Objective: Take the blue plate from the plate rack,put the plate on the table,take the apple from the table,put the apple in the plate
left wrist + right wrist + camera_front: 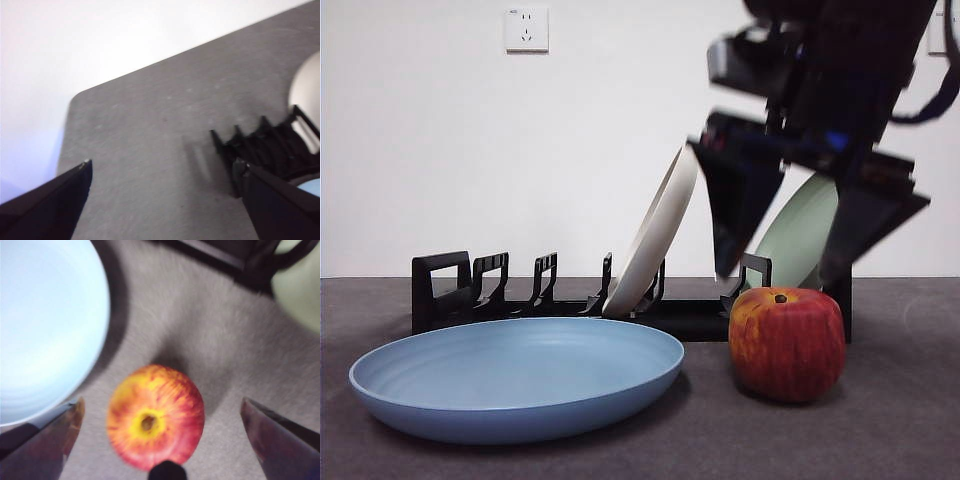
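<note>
Apple (786, 343) sits on desk (900, 430), just right of blue plate (517, 377), near rack (450, 290). Looks firm, smooth, prob. light; blocky sides suit a grip across the middle. Right gripper (780, 275) hovers above, jaws wide apart. Cream plate (655, 235) & green plate (800, 235) stand close behind. Left gripper (165, 200) moves off to the side, jaws apart.

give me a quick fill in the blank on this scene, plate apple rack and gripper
1. The blue plate lies flat on the ______.
2. The right gripper hangs open directly above the ______.
3. Besides the cream-white plate, the plate rack holds a sage-______ plate.
4. The apple rests on the table, ______ the blue plate.

Missing words: table; apple; green; beside
</note>
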`<action>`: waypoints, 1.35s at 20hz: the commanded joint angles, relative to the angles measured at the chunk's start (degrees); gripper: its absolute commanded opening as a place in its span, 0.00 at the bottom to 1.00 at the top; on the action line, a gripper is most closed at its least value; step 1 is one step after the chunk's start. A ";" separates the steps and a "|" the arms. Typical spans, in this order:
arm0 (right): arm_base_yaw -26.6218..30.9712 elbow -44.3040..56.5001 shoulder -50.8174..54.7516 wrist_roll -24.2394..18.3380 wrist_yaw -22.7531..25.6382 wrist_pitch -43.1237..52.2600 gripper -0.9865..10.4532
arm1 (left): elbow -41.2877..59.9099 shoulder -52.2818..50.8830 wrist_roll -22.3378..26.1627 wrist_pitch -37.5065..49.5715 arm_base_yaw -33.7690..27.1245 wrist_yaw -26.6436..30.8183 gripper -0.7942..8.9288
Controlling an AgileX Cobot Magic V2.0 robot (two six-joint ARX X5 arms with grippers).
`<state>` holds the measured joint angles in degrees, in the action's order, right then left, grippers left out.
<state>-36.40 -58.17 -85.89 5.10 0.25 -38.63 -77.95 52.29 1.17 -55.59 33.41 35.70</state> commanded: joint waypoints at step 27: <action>-12.94 -15.47 -12.02 3.41 -6.32 13.07 0.08 | 20.59 -14.38 -8.76 2.78 -4.63 1.60 0.56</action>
<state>-49.25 -73.54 -96.88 7.97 -6.04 -25.87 -57.71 38.26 -6.72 -52.90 28.88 36.93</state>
